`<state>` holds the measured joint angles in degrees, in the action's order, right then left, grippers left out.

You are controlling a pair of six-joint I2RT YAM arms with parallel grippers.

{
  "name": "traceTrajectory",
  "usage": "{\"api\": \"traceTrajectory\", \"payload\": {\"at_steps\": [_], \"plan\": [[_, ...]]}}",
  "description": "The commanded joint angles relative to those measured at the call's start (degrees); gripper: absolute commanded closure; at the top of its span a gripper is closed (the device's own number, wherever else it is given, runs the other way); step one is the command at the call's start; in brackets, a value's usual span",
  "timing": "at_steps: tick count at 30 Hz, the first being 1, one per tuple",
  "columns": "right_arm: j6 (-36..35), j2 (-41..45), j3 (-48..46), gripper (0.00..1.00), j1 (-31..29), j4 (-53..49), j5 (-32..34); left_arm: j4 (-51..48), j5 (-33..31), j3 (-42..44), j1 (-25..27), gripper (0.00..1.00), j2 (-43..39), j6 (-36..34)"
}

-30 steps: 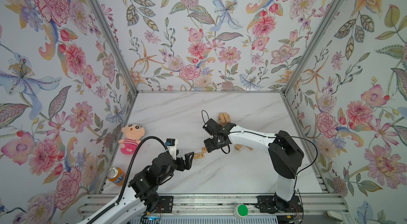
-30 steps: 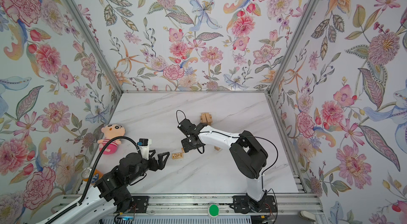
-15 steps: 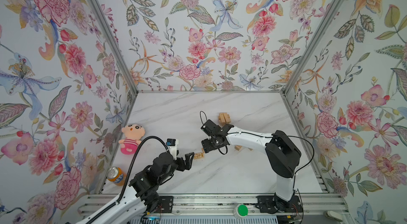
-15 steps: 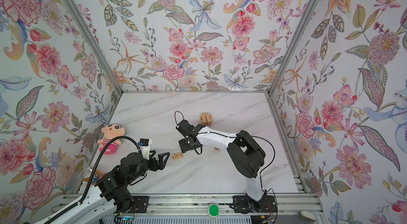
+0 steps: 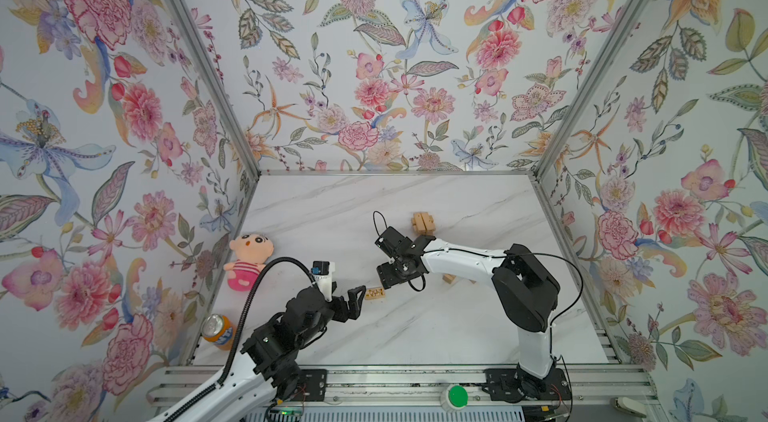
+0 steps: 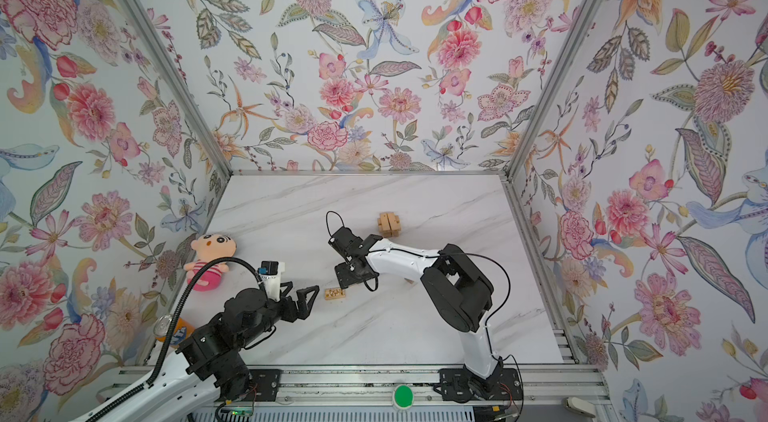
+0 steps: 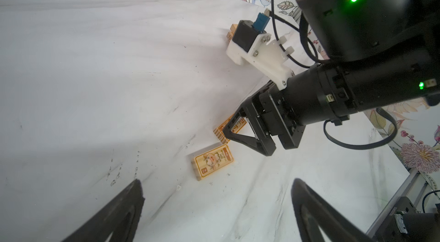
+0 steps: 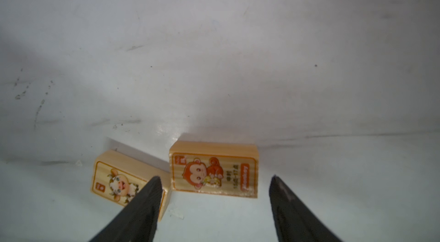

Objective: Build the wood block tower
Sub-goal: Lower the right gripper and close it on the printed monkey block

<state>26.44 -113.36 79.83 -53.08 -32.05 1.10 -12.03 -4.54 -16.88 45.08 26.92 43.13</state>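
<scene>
The tower (image 5: 424, 224) (image 6: 388, 224) is a small stack of tan wood blocks at the middle back of the marble table. Two printed blocks lie flat near the table's middle. One is a cow block (image 8: 119, 181) (image 7: 212, 162) (image 5: 376, 293); the other is a monkey block (image 8: 214, 169) (image 7: 232, 126). My right gripper (image 8: 215, 179) (image 5: 385, 276) hangs open low over the monkey block, one finger on each side, and hides it in both top views. My left gripper (image 7: 217, 184) (image 5: 359, 295) is open and empty, just short of the cow block.
A pink plush doll (image 5: 248, 258) lies at the left wall. An orange can (image 5: 218, 330) stands at the front left corner. Plain loose blocks (image 5: 449, 278) lie partly under the right forearm. Floral walls enclose three sides.
The right gripper has moved left and forward over the printed blocks, its jaws a touch narrower. The left arm and the blocks have stayed put.
</scene>
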Motion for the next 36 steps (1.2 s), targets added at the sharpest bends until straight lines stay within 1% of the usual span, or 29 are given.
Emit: {"api": "traceTrajectory", "payload": {"at_steps": [1, 18, 36], "plan": [[0.6, -1.9, 1.8, 0.27, 0.1, -0.5, 0.9, -1.0, -1.3, 0.4, 0.7, 0.02, -0.7, 0.5], [0.6, -4.9, 4.7, 0.29, 0.7, -2.8, 2.0, -0.4, -1.8, 0.3, 0.7, 0.02, -0.1, -0.1], [1.1, -5.0, 3.9, 0.29, 0.3, -4.5, 3.3, 0.7, -1.7, -0.5, 0.7, 0.02, 1.4, -1.3]]}}
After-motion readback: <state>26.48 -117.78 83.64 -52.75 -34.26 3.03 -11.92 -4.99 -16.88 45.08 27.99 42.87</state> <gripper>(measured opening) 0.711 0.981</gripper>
